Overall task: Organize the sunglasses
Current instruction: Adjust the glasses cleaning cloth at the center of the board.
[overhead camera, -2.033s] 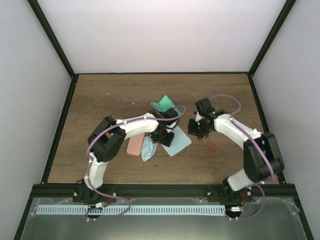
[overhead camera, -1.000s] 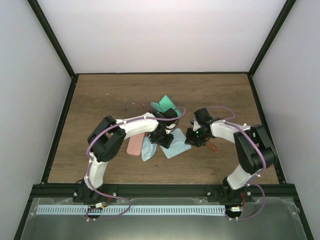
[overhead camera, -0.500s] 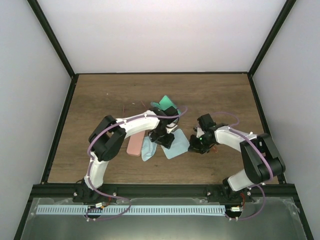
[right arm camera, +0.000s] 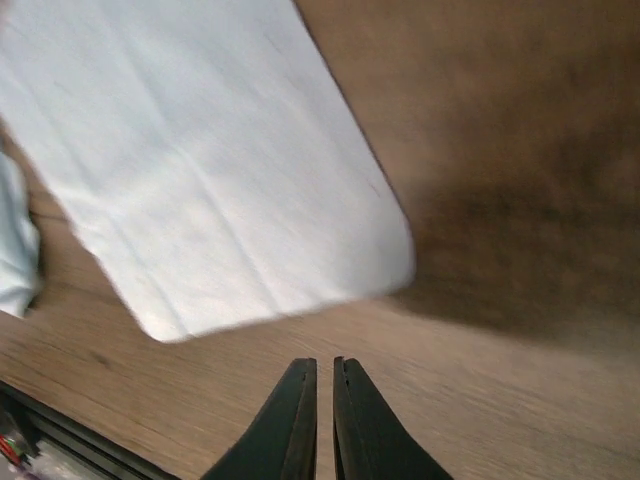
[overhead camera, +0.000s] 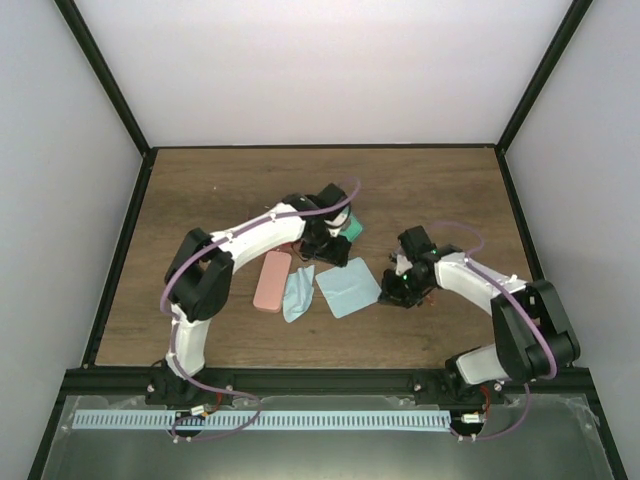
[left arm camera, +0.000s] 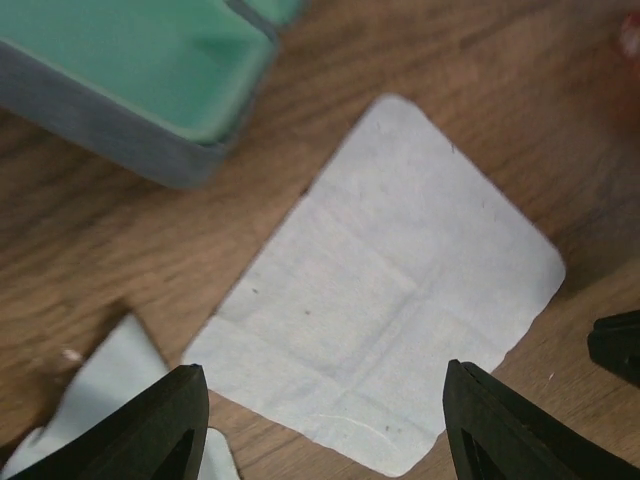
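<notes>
My left gripper (overhead camera: 328,238) is open and empty, hovering above a flat light blue cloth (left arm camera: 390,290), beside an open green-lined case (left arm camera: 150,70). My right gripper (overhead camera: 399,291) is shut on nothing, low over bare wood just off the cloth's right corner (right arm camera: 200,170). A reddish pair of sunglasses (overhead camera: 429,295) lies by the right wrist, mostly hidden by the arm. A red blur (left arm camera: 630,40) shows at the edge of the left wrist view. I cannot make out the second pair.
A pink oblong case (overhead camera: 271,281) lies left of a crumpled light blue cloth (overhead camera: 297,291). The flat cloth (overhead camera: 348,287) lies between the two grippers. The green case (overhead camera: 350,228) sits partly under the left wrist. Black frame rails border the table.
My left gripper has moved from over the flat cloth toward the far side, to the green case, uncovering the cloth. My right gripper came down toward the near side, to the cloth's right corner.
</notes>
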